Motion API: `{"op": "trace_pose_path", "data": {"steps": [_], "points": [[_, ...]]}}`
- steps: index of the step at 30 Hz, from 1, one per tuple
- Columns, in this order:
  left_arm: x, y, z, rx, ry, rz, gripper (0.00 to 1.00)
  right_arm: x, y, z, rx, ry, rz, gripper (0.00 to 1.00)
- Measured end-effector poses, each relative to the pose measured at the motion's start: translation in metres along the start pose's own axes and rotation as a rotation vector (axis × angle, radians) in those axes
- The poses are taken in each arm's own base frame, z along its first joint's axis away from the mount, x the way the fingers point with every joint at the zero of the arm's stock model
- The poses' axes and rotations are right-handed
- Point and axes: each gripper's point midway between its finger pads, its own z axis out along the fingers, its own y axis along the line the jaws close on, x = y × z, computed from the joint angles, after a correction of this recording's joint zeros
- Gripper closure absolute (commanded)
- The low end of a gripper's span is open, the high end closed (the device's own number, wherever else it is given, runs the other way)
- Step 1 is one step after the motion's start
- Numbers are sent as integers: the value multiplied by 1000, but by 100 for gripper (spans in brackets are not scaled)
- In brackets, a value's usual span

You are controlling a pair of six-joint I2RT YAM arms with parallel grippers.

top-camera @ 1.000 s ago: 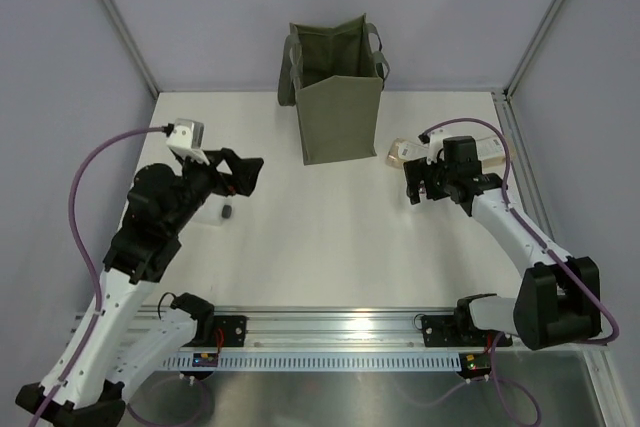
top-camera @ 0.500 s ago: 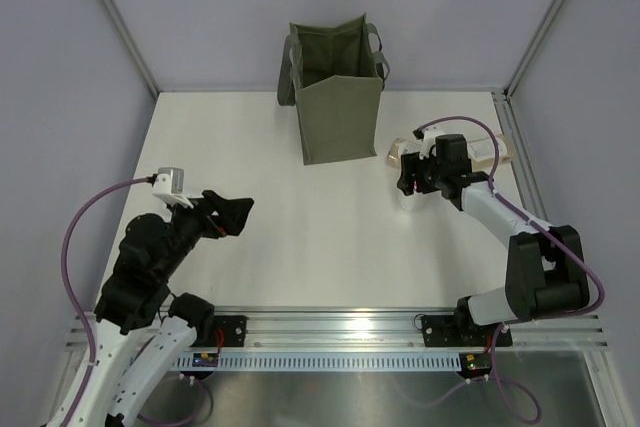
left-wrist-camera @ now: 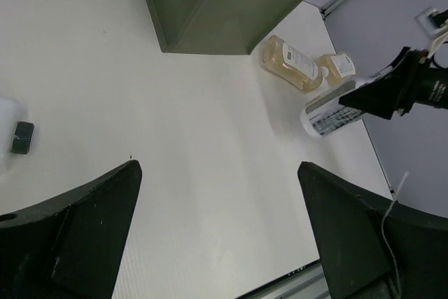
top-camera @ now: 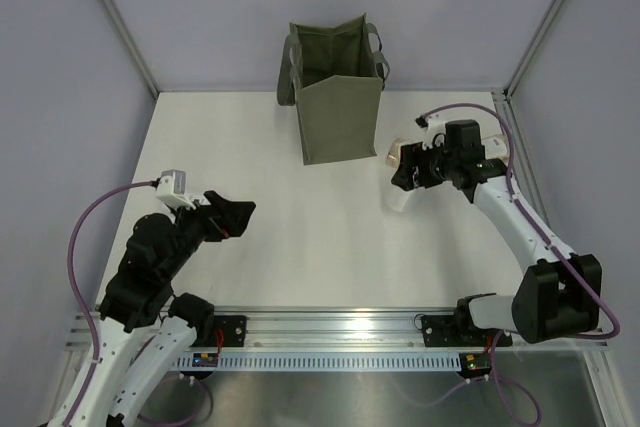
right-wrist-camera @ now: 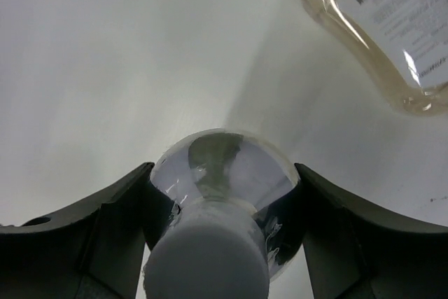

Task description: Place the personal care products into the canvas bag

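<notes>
Pinching the silver bottle [left-wrist-camera: 327, 113], barely discernible from overhead, right claw [top-camera: 404, 175]; left claw [left-wrist-camera: 217, 187] spread, empty.

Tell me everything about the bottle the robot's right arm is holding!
It is a small, shiny, silvery bottle with round shoulders, a pale cap and a printed label on its side. It looks like plastic. The right end effector pinches it at the shoulders, cap end toward the arm. It hangs tilted, apparently just above the white table, near an amber bottle lying flat. Nothing else touches it.
</notes>
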Motion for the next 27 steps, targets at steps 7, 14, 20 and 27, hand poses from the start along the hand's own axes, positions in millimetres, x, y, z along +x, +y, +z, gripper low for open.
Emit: {"op": "trace_pose_path", "data": {"steps": [7,14,20,27], "points": [[1,4,0,-22,3,-15,1,-147,48,-46,-176,-223,26,100],[3,13,1,-70,2,-20,1,-284,74,-62,-324,-435,48,100],[8,26,9,-138,26,-22,1,-386,70,-31,-370,-643,59,100],[14,47,22,-270,42,-89,1,-350,59,80,-275,-546,-10,100]]}}
